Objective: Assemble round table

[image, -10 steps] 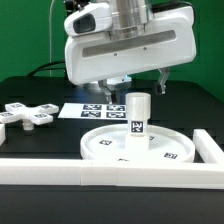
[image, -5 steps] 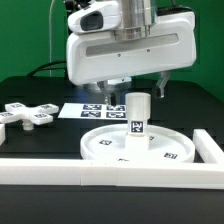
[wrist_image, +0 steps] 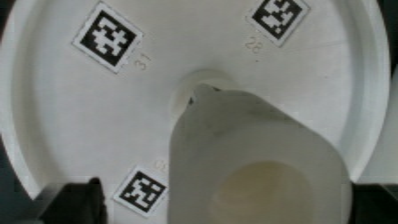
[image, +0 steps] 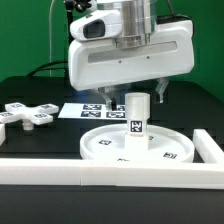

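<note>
Round table disc (image: 105,146) lies on the black tabletop (image: 40,138), its short post (image: 138,118) upright at centre. Gripper (image: 133,93) hovers over the post, fingers apart, touching nothing.

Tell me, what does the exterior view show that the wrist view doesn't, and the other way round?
Only the exterior view shows the cross-shaped piece lying apart from the rest on the table, the marker board behind it, and the white rail in front. Only the wrist view looks down onto the top end of the post. Both show the post standing upright on the disc, and square markers on the disc.
</note>
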`<state>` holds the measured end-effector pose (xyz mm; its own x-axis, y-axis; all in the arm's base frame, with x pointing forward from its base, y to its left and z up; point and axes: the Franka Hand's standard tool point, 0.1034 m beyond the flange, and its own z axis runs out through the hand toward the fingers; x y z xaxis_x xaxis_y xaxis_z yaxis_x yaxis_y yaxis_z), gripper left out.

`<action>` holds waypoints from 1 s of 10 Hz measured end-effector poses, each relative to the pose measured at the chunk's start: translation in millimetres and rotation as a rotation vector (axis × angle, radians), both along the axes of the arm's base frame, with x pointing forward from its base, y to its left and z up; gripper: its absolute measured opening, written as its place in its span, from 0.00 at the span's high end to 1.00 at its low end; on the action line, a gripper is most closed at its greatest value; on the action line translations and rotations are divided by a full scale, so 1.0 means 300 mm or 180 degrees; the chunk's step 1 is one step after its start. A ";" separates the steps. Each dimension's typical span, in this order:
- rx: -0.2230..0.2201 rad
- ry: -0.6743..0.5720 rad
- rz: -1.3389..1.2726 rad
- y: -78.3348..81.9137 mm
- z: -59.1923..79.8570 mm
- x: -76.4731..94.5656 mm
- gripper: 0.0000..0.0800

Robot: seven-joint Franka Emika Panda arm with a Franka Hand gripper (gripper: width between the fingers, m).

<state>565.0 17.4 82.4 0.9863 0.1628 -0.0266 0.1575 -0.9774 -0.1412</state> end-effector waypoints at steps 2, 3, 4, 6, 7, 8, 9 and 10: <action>0.0001 0.0008 0.0000 -0.005 -0.002 -0.003 0.19; 0.0001 0.0015 0.0001 -0.004 -0.005 -0.007 0.19; 0.0001 0.0019 0.0006 0.000 -0.006 -0.009 0.19; 0.0004 0.0020 0.0026 0.015 -0.007 -0.009 0.49; 0.0005 0.0019 0.0027 0.016 -0.006 -0.009 0.49; 0.0005 0.0019 0.0026 0.015 -0.006 -0.009 0.49; 0.0005 0.0019 0.0026 0.015 -0.006 -0.009 0.49; 0.0004 0.0021 0.0009 0.015 -0.006 -0.009 0.49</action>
<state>562.4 21.9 80.4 0.9856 0.1656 -0.0330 0.1593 -0.9767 -0.1435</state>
